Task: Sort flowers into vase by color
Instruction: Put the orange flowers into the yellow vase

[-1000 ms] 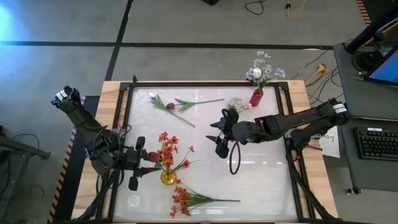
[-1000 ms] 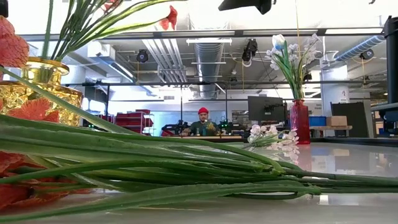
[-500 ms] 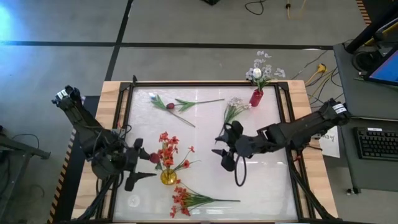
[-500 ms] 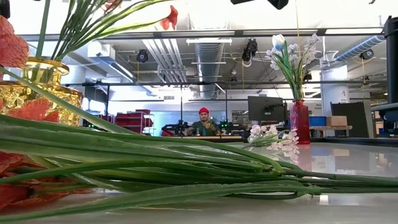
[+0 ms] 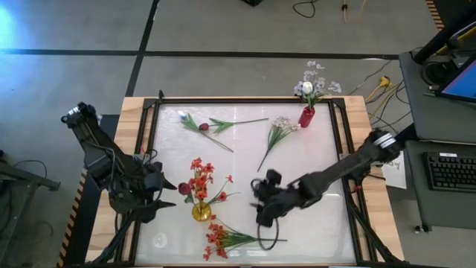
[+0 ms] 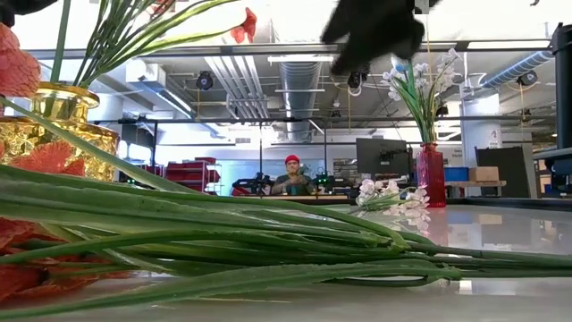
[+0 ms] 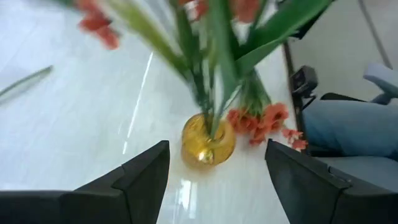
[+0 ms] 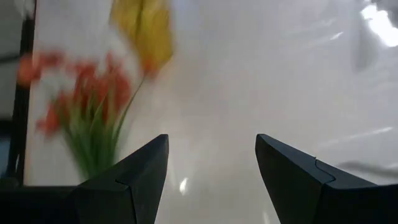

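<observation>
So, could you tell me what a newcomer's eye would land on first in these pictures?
Probably the yellow vase of red-orange flowers near the table's front left, with the left gripper open beside it. Next, the right gripper, jaws open, reaching over mid-table toward the red spray lying at the front edge. The red vase of white flowers stands at the far right corner.
</observation>
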Available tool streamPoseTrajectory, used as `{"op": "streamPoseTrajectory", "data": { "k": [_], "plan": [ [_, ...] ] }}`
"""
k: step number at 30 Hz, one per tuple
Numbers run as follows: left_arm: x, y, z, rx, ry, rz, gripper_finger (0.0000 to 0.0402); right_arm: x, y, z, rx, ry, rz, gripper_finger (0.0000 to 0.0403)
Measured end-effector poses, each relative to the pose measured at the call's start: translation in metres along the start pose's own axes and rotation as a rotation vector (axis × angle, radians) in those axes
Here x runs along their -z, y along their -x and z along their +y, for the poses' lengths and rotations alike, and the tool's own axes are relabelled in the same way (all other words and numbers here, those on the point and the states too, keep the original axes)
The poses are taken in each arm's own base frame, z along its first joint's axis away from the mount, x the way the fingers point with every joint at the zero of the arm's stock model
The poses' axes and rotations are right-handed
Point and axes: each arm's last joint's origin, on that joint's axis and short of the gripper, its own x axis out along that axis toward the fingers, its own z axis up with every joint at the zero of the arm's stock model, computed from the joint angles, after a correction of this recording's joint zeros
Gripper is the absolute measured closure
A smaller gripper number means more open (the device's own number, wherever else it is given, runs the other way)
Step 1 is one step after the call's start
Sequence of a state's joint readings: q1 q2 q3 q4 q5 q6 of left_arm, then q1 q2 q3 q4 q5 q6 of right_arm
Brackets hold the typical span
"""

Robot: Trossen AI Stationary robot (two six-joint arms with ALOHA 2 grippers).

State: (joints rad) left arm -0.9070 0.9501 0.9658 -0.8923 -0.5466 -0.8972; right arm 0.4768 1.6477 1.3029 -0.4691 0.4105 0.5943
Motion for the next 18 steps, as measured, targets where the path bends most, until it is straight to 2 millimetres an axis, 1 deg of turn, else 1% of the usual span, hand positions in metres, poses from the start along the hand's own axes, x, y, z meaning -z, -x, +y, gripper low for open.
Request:
{"op": "streamPoseTrajectory", "data": {
  "k": [4,8,11,16,18],
  "plan": [
    [-0.001,0.001,0.0,0.005,0.04,0.008,0.0151,0.026,-0.032,0.023,-0.082,0.021,0.096,0.017],
    [0.0,-0.002,-0.003,-0.004,0.038,0.017,0.0151,0.042,-0.053,0.046,-0.122,0.053,0.099,0.017],
    [0.002,-0.006,-0.005,-0.016,0.039,0.026,0.0151,0.049,-0.063,0.061,-0.135,0.077,0.113,0.017],
    [0.003,-0.01,-0.007,-0.028,0.043,0.036,0.0151,0.049,-0.071,0.091,-0.193,0.12,0.105,0.017],
    [0.003,-0.011,-0.008,-0.028,0.05,0.042,0.0151,0.051,-0.075,0.099,-0.19,0.138,0.118,0.017]
  ]
}}
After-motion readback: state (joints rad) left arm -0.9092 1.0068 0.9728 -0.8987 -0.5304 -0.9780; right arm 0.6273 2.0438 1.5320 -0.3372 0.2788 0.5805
